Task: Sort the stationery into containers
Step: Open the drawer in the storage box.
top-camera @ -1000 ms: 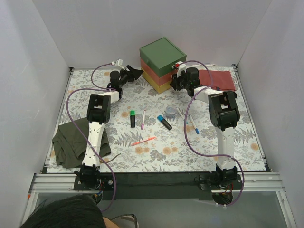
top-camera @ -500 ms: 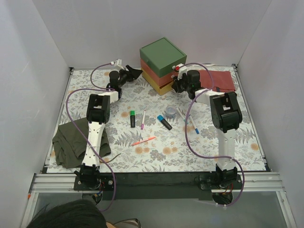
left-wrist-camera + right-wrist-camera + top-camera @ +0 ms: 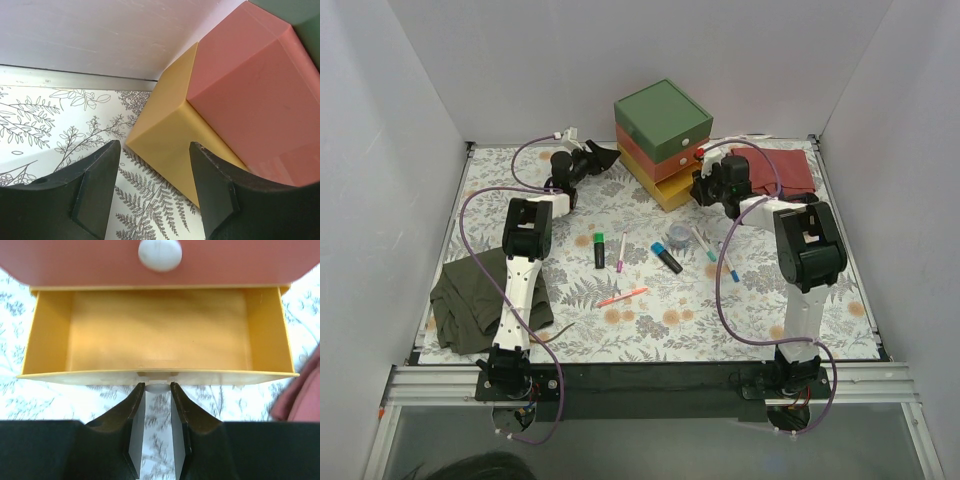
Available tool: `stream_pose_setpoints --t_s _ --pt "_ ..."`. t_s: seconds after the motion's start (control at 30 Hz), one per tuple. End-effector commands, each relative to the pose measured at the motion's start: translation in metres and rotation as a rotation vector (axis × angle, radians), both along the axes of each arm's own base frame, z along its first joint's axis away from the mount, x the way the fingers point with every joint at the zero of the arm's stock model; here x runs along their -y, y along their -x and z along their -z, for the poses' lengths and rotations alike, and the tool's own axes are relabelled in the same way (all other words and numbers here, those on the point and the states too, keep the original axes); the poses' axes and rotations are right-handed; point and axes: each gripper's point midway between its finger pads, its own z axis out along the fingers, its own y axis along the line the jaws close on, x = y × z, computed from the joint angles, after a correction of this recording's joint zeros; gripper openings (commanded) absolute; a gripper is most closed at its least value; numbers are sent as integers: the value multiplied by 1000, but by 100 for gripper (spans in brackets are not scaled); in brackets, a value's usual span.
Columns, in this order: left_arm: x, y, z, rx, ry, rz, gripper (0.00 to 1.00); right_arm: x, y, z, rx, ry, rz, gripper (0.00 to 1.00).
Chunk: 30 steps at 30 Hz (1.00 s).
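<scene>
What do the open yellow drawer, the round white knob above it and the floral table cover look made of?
The open yellow drawer: likely painted wood or fibreboard, matt; thin flat walls, even colour, no grain visible. The round white knob: smooth, slightly glossy, probably plastic or lacquered wood. The floral table cover: printed cloth or vinyl, lying flat; cannot tell which.

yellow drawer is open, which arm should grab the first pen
Probably right. The right gripper is shut on the knob of the open yellow drawer, and two white pens lie beside that arm. The left gripper is open but sits at the box corner opposite the drawer's opening.
</scene>
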Motion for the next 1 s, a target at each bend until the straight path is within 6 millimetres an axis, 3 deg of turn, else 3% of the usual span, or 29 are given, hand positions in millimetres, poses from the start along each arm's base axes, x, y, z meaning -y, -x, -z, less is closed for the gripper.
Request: stream_pose_setpoints --t_s 0.0,0.1,0.3,0.5,0.57,0.63,0.73,0.77,0.8,0.87,0.9,0.97 --pt "-3 1 -42 77 -9 -16 58 4 15 -32 50 1 -14 1" --pt "-5 6 -44 82 -15 -26 58 7 26 -40 51 -1 -17 1" --pt "-1 18 -44 86 -26 -24 58 15 52 -27 13 13 -18 1" --pt "9 30 -46 93 -24 -9 58 12 46 -19 -14 -8 -26 4" --pt "13 36 -46 91 -20 4 58 14 48 -20 -15 -7 -18 13" --pt "15 39 -42 83 -23 6 58 16 50 -19 -20 -10 -7 33" --pt "15 42 -45 80 -29 4 58 24 54 -21 -15 8 28 44" --pt "13 42 -45 74 -35 -7 65 27 56 -31 0 6 43 49" --pt "10 42 -57 100 -54 -23 68 31 59 -35 6 14 53 52" --pt "-2 42 -63 101 -99 -64 70 36 66 -57 22 25 57 55" --pt "-8 44 -90 149 -125 -87 70 39 67 -64 31 40 50 57" --pt "-29 48 -86 122 -225 -151 71 39 64 -92 63 42 50 62"
